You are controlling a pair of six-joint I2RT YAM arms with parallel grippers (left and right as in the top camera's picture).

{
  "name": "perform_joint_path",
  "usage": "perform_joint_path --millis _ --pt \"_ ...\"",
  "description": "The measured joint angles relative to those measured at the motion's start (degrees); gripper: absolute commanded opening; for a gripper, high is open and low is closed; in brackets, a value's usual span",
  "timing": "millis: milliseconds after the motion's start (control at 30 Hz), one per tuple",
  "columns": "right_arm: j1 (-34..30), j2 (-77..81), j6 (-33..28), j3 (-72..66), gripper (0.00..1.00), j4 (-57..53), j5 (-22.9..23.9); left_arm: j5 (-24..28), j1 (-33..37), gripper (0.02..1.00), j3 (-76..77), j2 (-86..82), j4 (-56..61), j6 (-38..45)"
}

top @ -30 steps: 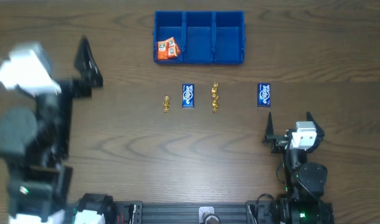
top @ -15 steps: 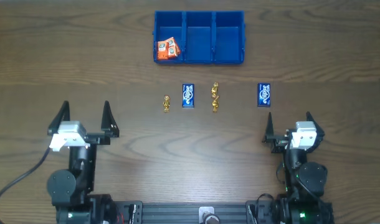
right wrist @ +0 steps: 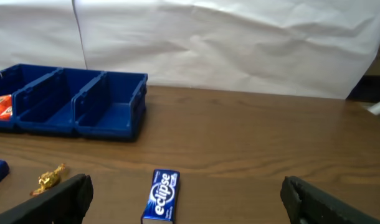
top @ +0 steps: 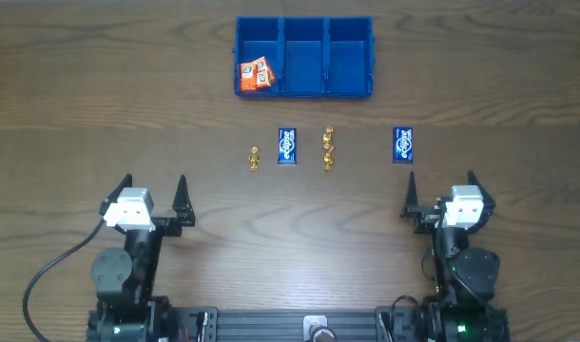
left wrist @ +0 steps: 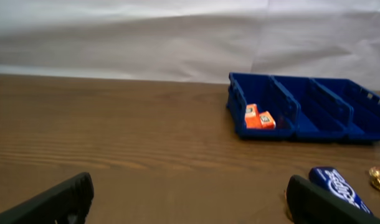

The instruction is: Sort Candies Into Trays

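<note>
Blue gum pack looks light, stiff, slick-wrapped; pinch its long sides. Left gripper and right gripper: jaws wide, empty.

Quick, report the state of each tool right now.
Left tool: open, holding nothing.
Right tool: open, holding nothing.

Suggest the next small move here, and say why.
Probably advance the right end effector toward the blue pack straight ahead of it: it is open, holds nothing, and that pack lies nearest, outside the tray.
</note>
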Motion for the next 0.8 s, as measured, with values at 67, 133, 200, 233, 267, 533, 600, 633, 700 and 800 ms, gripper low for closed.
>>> perform_joint_path --millis 67,133,200,233,267,533,600,633,700,800 --pt "0.0 0.0 0.0 0.0 0.998 0.0 0.0 0.0 0.0 0.998 0.3 0.0 -0.6 0.0" --pt "0.0 0.0 0.0 0.0 0.998 0.0 0.0 0.0 0.0 0.998 0.4 0.0 -0.7 0.0" --pt "0.0 0.0 0.0 0.0 0.998 0.0 0.0 0.0 0.0 0.998 0.4 0.0 -0.8 0.0" --pt "0.0 0.0 0.0 0.0 0.998 0.0 0.0 0.0 0.0 0.998 0.4 0.0 -0.8 0.0" --pt "0.0 0.0 0.0 0.0 0.998 0.0 0.0 0.0 0.0 0.998 0.4 0.0 -0.8 0.0" --pt "0.0 0.0 0.0 0.0 0.998 0.0 0.0 0.0 0.0 0.998 0.4 0.0 -0.8 0.0" --pt "0.0 0.0 0.0 0.0 0.998 0.0 0.0 0.0 0.0 0.998 0.4 0.0 -0.8 0.0" --pt "0.0 0.0 0.0 0.0 0.998 0.0 0.0 0.0 0.0 0.998 0.4 0.0 -0.8 0.0" --pt "0.0 0.0 0.0 0.0 0.998 0.0 0.0 0.0 0.0 0.998 0.4 0.0 -0.8 0.0" --pt "0.0 0.0 0.0 0.0 0.998 0.2 0.0 0.0 0.0 0.998 0.4 0.0 -0.8 0.0"
